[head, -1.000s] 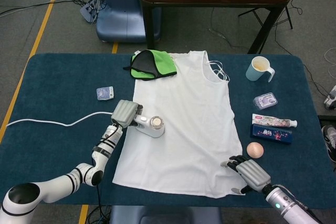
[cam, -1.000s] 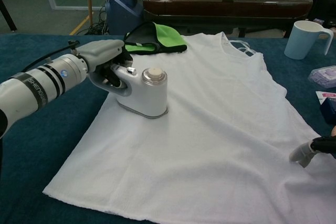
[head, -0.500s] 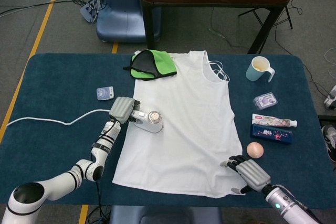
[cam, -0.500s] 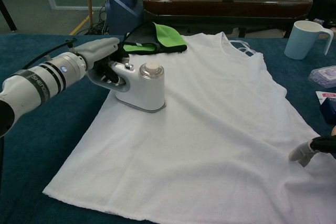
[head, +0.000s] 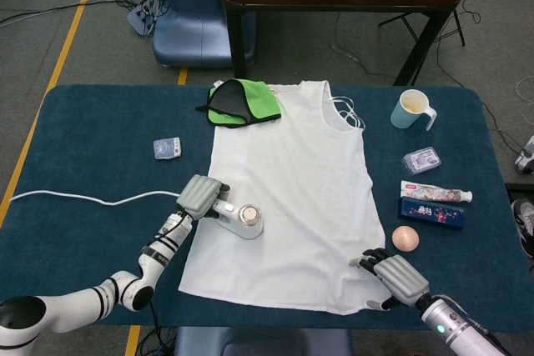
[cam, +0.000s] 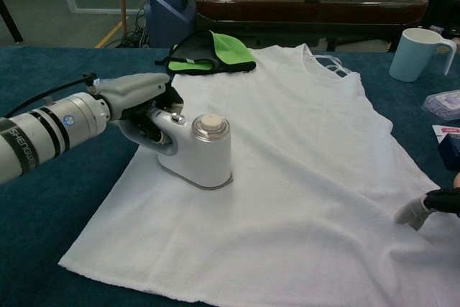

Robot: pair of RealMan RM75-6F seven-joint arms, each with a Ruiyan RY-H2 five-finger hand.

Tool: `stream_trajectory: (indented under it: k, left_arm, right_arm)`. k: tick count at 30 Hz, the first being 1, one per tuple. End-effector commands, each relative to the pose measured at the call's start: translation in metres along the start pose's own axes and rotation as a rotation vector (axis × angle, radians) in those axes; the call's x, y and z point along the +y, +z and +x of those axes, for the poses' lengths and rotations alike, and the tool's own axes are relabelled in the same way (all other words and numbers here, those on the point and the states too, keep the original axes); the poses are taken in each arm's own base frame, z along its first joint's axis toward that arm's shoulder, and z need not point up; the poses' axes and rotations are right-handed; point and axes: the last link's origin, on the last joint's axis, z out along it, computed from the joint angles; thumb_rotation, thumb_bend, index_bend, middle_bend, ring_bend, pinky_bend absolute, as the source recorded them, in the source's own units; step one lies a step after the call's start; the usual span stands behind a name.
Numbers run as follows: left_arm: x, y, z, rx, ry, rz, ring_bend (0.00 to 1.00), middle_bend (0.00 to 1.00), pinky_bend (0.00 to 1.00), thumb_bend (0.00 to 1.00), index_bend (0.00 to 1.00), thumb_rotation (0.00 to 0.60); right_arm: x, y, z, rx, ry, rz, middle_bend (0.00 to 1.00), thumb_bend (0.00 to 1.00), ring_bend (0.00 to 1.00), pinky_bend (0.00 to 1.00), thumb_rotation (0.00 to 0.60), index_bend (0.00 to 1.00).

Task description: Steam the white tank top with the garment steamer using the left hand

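Across the middle of the blue worktop (head: 92, 122) lies the white tank top (head: 288, 198), spread flat with its straps toward the top of the head view and its hem toward the bottom. At lower left of centre in that view the left hand (head: 200, 197) grips the handle of the white garment steamer (head: 244, 220), whose base sits flat on the left side of the tank top, close to its left edge; the chest view shows the same left hand (cam: 136, 102) with its fingers wrapped around the handle and the garment steamer (cam: 198, 152) standing upright on the cloth. A white cord (head: 83, 197) runs from the left edge of the frame across the worktop toward that hand. At lower right of the head view the right hand (head: 396, 278) rests on the lower right corner of the tank top, fingers spread a little and holding nothing. A green and black cloth (head: 242, 102) lies over the upper left corner of the tank top. Along the right side of the frame, clear of the garment, sit a pale mug (head: 412, 109), a small clear packet (head: 421, 160), a toothpaste tube (head: 435, 193), a dark box (head: 432, 213) and a pinkish round object (head: 405, 238). Another small packet (head: 167, 148) lies at left of the tank top.
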Motion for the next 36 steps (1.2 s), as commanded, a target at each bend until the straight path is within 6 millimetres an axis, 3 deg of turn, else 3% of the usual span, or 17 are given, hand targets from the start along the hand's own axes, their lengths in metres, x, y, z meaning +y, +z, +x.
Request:
stream_trajectory:
  k: [1, 14, 22, 36]
  left_arm:
    - [0.002, -0.012, -0.001, -0.008, 0.023, -0.025, 0.57, 0.70, 0.59, 0.20, 0.78, 0.600]
    - [0.010, -0.038, -0.005, -0.052, 0.050, -0.084, 0.57, 0.69, 0.59, 0.20, 0.78, 0.600]
    - [-0.002, -0.021, 0.001, -0.013, 0.031, -0.038, 0.57, 0.69, 0.59, 0.20, 0.78, 0.600]
    - [-0.046, 0.011, 0.020, 0.084, 0.044, 0.085, 0.57, 0.69, 0.59, 0.20, 0.78, 0.600]
  right_arm:
    - [0.000, 0.000, 0.000, 0.001, 0.000, 0.001, 0.29, 0.17, 0.16, 0.16, 0.600, 0.23]
    - [0.000, -0.001, -0.001, -0.005, 0.002, 0.000, 0.29, 0.17, 0.16, 0.16, 0.600, 0.23]
    - [0.001, -0.002, -0.001, -0.004, 0.001, -0.007, 0.29, 0.17, 0.16, 0.16, 0.600, 0.23]
    - [0.000, -0.001, 0.000, -0.004, 0.000, -0.013, 0.29, 0.17, 0.16, 0.16, 0.600, 0.23]
